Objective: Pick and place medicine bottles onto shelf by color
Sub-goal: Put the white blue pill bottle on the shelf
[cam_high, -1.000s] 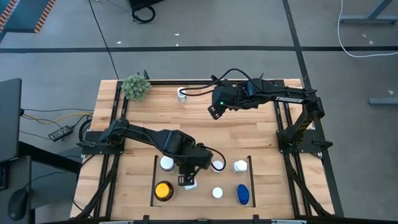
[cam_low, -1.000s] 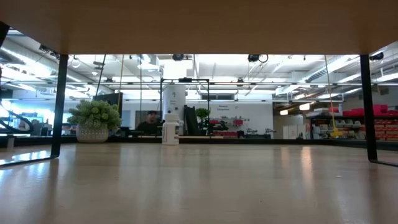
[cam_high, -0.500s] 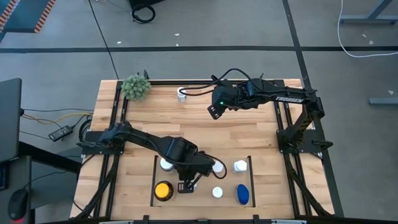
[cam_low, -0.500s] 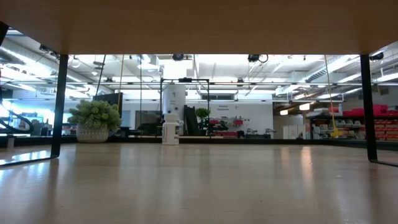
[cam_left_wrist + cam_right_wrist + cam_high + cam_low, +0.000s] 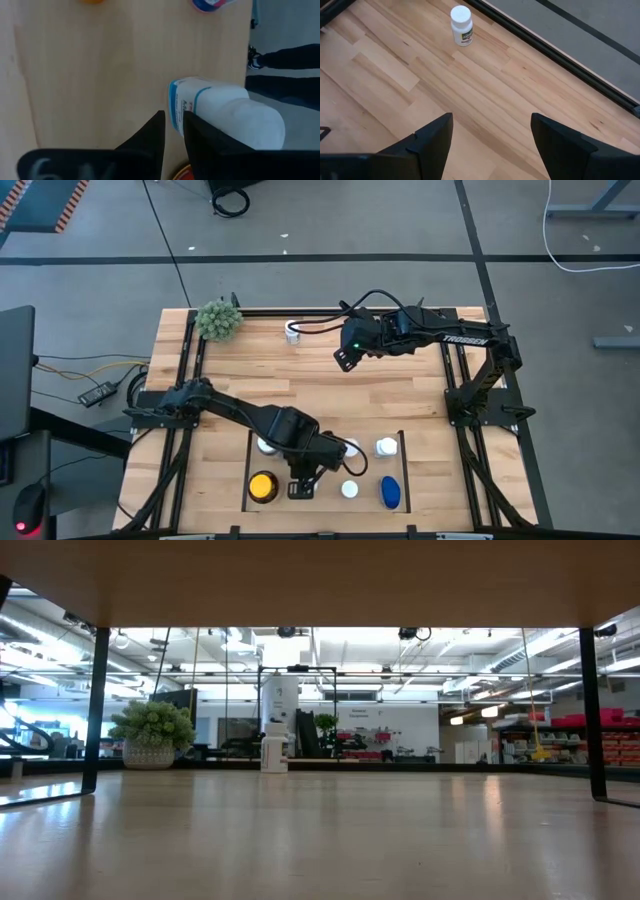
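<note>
The left gripper (image 5: pixel 301 489) is down inside the shelf (image 5: pixel 248 470), the bay of light planks edged by thin black rails at the near side of the worktop (image 5: pixel 400 395). Its jaws stand almost together, with only a narrow slit between them. In the left wrist view a white bottle with a blue-banded label (image 5: pixel 225 112) lies right beside one finger (image 5: pixel 200 145), but whether it is actually pinched I cannot tell, since it sits to the side of the slit and not in it.

Around that gripper the shelf holds several bottles: the yellow-capped bottle (image 5: pixel 262 486) just beside it, a white-capped bottle (image 5: pixel 349 489) on its other side, and the blue bottle (image 5: pixel 390 491) further along the same row. Behind them stand another white bottle (image 5: pixel 386 447) and two more white caps partly hidden under the left arm (one (image 5: pixel 266 445) near the rail, one (image 5: pixel 351 448) by the wrist).

The right gripper (image 5: pixel 343 359) hangs above the far half of the worktop with its jaws spread wide and nothing between them. Near it, at the far edge, one lone white bottle (image 5: pixel 292 332) stands upright, well apart from the shelf. A green plant ball (image 5: pixel 219 320) sits at the far left corner.
</note>
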{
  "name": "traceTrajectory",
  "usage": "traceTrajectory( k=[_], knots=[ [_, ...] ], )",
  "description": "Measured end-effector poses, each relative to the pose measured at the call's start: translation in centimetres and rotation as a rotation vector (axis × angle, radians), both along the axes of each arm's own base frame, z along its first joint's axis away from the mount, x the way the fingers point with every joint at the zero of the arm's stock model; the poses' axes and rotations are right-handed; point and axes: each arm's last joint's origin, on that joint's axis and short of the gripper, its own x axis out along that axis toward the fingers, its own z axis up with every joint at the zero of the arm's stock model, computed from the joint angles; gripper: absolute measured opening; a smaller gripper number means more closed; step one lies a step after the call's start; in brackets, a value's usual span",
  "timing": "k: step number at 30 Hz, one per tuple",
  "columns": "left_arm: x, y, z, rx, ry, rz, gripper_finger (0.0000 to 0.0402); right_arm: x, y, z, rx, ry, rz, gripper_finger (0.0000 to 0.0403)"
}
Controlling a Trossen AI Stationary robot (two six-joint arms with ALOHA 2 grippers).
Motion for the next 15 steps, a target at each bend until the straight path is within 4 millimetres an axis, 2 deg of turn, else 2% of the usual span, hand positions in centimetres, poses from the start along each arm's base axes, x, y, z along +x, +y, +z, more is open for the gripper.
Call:
traceTrajectory(
  k=[15],
  knots=[
    [0.11, -0.41, 0.09, -0.015, -0.025, -0.011, 0.0072, 0.0, 0.0, 0.0, 0.0, 0.0, 0.0, 0.0275]
  ],
)
